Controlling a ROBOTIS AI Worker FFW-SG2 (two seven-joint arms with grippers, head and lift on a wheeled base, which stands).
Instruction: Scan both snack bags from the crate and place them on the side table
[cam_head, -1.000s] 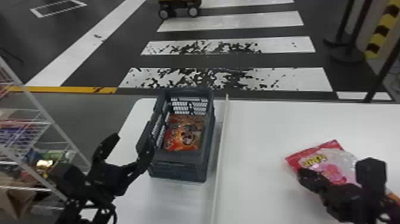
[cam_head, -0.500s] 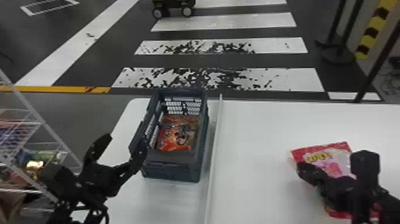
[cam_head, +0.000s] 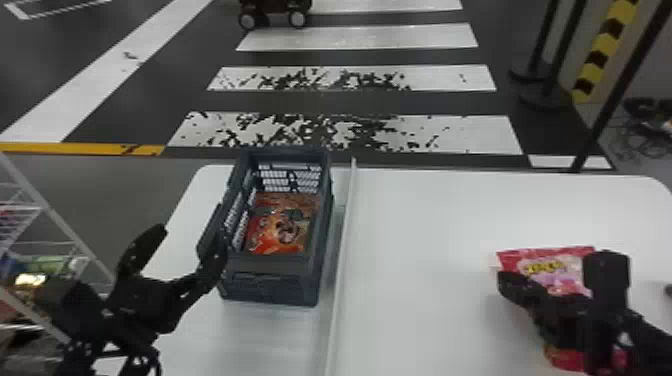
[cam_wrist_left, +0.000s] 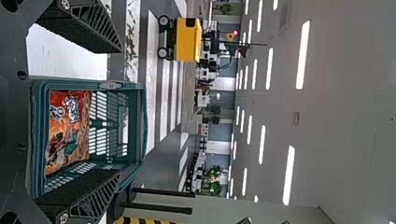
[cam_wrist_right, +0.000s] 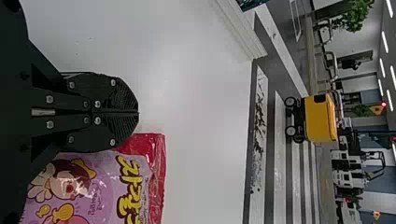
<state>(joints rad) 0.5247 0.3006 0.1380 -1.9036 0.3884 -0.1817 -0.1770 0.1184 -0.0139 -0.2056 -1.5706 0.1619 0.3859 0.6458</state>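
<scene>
1. Read the clock with the head view's middle as hub, twelve pointing away from the robot.
2. Find the crate (cam_head: 274, 289) at eight o'clock, close in, upright on the white table (cam_head: 430, 260).
3. Log the orange-red snack bag (cam_head: 280, 227) inside, printed face up.
4. Note the pink snack bag (cam_head: 552, 267) at four o'clock, flat on the same table, partly hidden beneath the gripper in the head view.
5. Place the left gripper (cam_head: 188, 220) between eight and nine, by the crate's near left corner; see its fingers (cam_wrist_left: 86, 30) spread wide apart. Cannot tell about contact with the crate wall.
6. Place the right gripper (cam_head: 512, 284) at four, low over the table; see its fingers (cam_wrist_right: 119, 95) together, pad against pad, with the pink bag just beside, unclamped. Cannot tell about contact there.
7. Mark the raised white strip (cam_head: 341, 265) at six, just right of the crate.
8. Add the wire rack (cam_head: 55, 225) at nine and the wheeled cart (cam_head: 274, 11) just past eleven, on the floor beyond.
</scene>
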